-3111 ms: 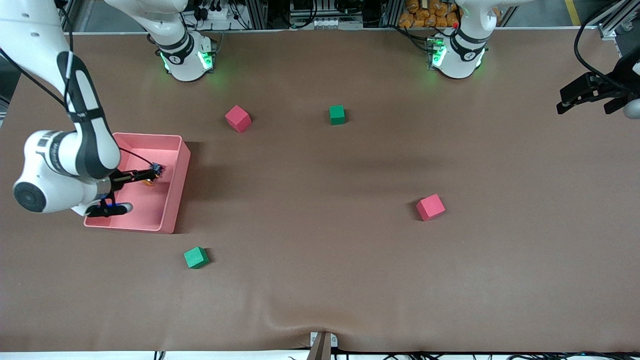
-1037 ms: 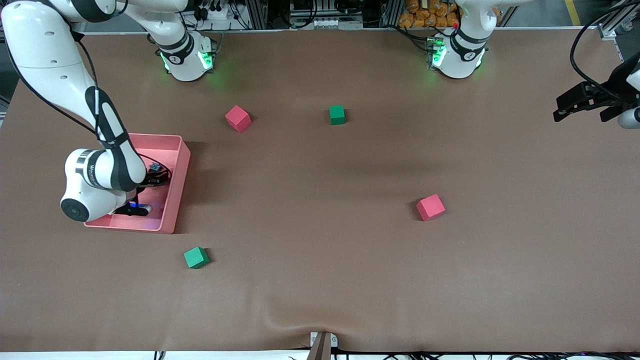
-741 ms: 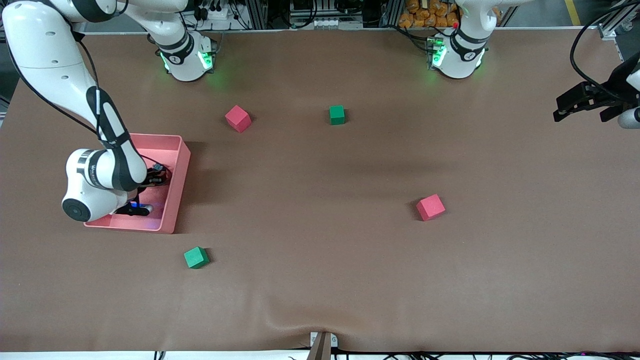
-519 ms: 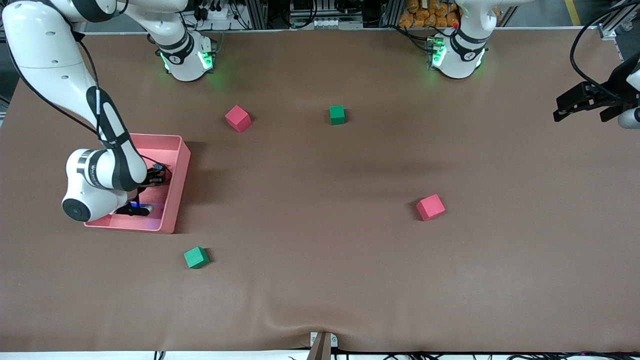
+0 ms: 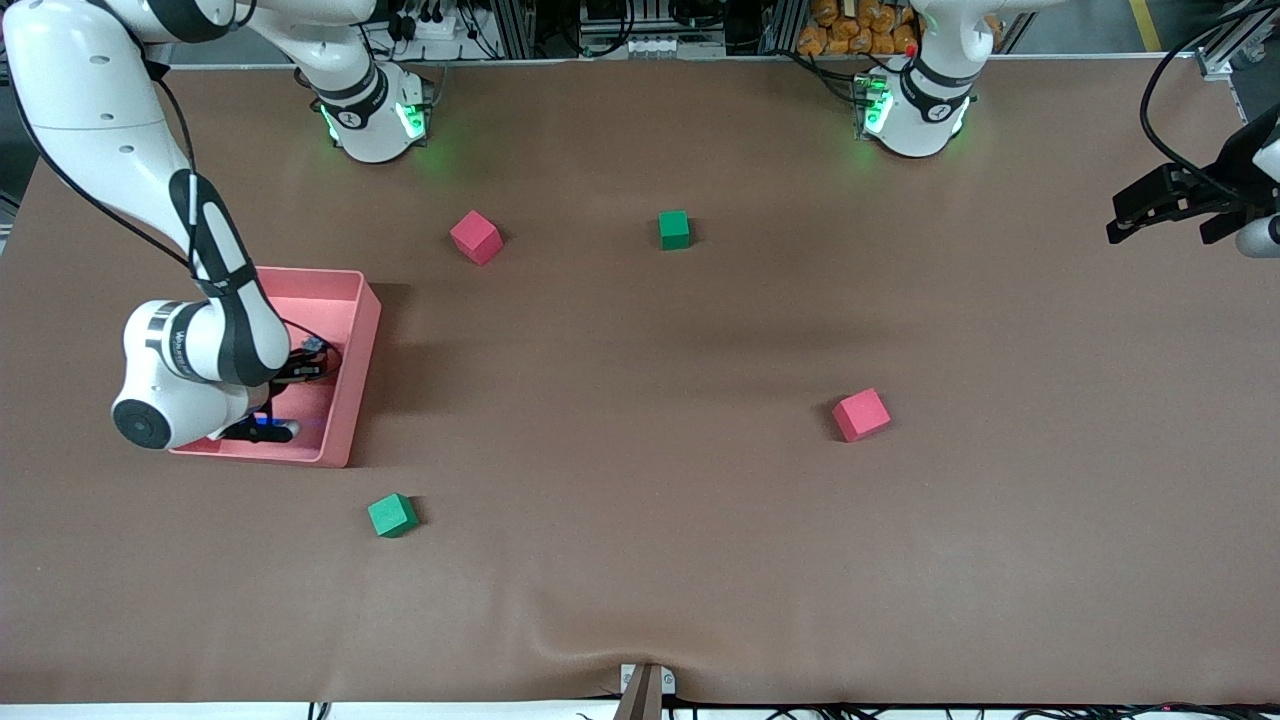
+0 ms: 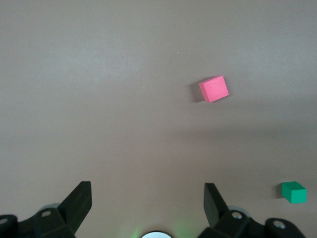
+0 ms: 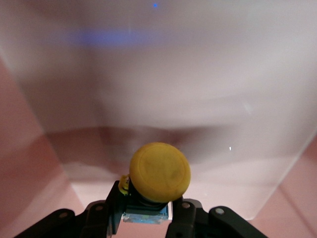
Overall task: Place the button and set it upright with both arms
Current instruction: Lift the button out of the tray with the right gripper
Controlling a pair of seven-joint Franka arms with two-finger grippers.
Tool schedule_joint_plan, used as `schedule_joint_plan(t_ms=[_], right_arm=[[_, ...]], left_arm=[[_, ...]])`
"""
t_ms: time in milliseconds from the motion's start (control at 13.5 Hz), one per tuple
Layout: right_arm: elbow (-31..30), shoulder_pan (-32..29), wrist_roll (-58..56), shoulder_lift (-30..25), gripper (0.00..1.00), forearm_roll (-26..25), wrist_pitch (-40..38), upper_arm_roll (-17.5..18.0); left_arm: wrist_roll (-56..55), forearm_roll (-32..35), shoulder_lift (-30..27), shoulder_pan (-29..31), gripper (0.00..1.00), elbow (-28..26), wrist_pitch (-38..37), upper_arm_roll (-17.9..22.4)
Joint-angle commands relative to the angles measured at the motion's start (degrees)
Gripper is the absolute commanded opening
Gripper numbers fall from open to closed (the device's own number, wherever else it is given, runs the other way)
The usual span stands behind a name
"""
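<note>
Pick-up step, by my judgement: my right gripper is down inside the pink bin, fingers pinching the button by its black body, orange cap facing the wrist camera. Next: lift clear of the bin walls. My left gripper waits spread wide over bare table at its own end.

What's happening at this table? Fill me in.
The right arm reaches into the pink plastic bin at its end of the table. Its pincer is shut on the small push-button with the round orange cap. The left pincer waits, open, over bare brown table at the left arm's end. The foam cubes lie untouched.
</note>
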Motion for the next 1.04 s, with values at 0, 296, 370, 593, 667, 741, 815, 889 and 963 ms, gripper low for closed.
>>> schedule_joint_plan(t_ms=[0, 296, 370, 593, 667, 741, 815, 889, 963], right_arm=[[1.7, 0.3, 0.5, -3.1, 0.00, -0.2, -0.7, 0.0], [4.3, 0.4, -0.9, -7.3, 0.00, -0.1, -0.8, 0.4], [4.5, 1.2, -1.5, -9.1, 0.00, 0.0, -0.7, 0.5], [6.6, 4.9, -1.7, -12.3, 0.00, 0.0, -0.7, 0.6], [7.2, 6.4, -1.6, -13.0, 0.00, 0.1, -0.7, 0.6], [8.6, 8.4, -1.6, -13.4, 0.00, 0.9, -0.8, 0.7], [9.5, 10.1, -1.5, -13.6, 0.00, 2.9, -0.9, 0.7], [9.6, 12.6, -1.4, -13.7, 0.00, 7.2, -0.7, 0.6], [10.0, 14.9, -1.1, -13.6, 0.00, 11.1, -0.6, 0.6]], left_arm=[[1.7, -0.2, 0.1, 0.3, 1.00, 0.1, 0.6, 0.0], [1.7, -0.2, 0.1, 0.4, 1.00, 0.1, 0.6, 0.0], [1.7, -0.1, 0.1, 0.4, 1.00, 0.0, 0.6, 0.0], [1.7, -0.2, 0.1, 0.4, 1.00, 0.0, 0.6, 0.0], [1.7, -0.2, 0.1, 0.4, 1.00, 0.1, 0.6, 0.0], [1.7, -0.2, 0.1, 0.4, 1.00, 0.0, 0.6, 0.0], [1.7, -0.2, 0.1, 0.4, 1.00, 0.0, 0.6, 0.0], [1.7, -0.2, 0.0, 0.4, 1.00, 0.0, 0.6, 0.0], [1.7, -0.2, 0.0, 0.4, 1.00, 0.0, 0.6, 0.0]])
